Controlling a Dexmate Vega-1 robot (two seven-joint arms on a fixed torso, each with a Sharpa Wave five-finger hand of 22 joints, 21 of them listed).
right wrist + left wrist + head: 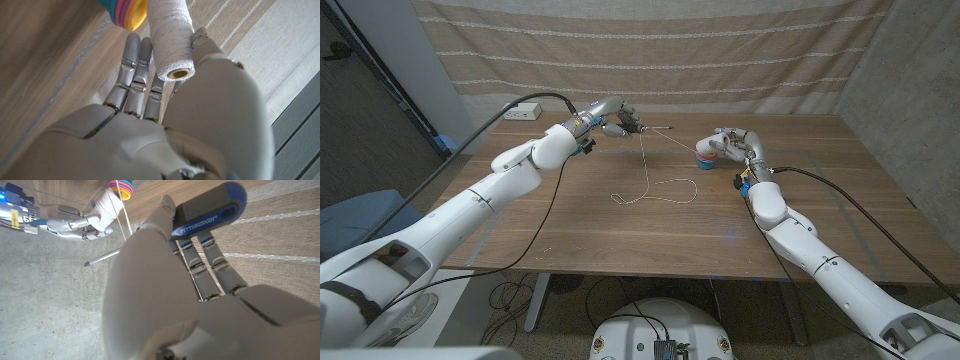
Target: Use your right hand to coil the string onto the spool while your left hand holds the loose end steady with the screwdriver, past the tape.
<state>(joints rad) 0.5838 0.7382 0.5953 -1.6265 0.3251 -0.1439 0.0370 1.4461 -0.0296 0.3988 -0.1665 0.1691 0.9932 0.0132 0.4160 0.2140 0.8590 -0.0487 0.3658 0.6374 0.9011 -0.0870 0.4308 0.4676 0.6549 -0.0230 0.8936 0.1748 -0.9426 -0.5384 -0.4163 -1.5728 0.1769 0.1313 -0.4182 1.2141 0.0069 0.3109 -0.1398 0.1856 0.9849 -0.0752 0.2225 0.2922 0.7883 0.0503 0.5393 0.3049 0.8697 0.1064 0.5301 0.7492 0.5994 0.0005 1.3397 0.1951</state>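
Right hand (165, 125) pinches the white string-wound spool (172, 40) far right, by the rainbow-coloured stack of cups. Left hand (610, 115) wraps the blue-handled screwdriver (207, 215), thin white string (650, 175) hanging slack; turn slowly, keep tension.

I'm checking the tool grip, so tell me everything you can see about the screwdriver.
The screwdriver has a blue handle with a grey grip panel marked PITTSBURGH and a slim metal shaft. The left hand holds it by the handle above the far side of the table, with the shaft pointing roughly level toward the right hand. The string hangs from near the shaft down to the tabletop; whether it touches the tip is unclear.
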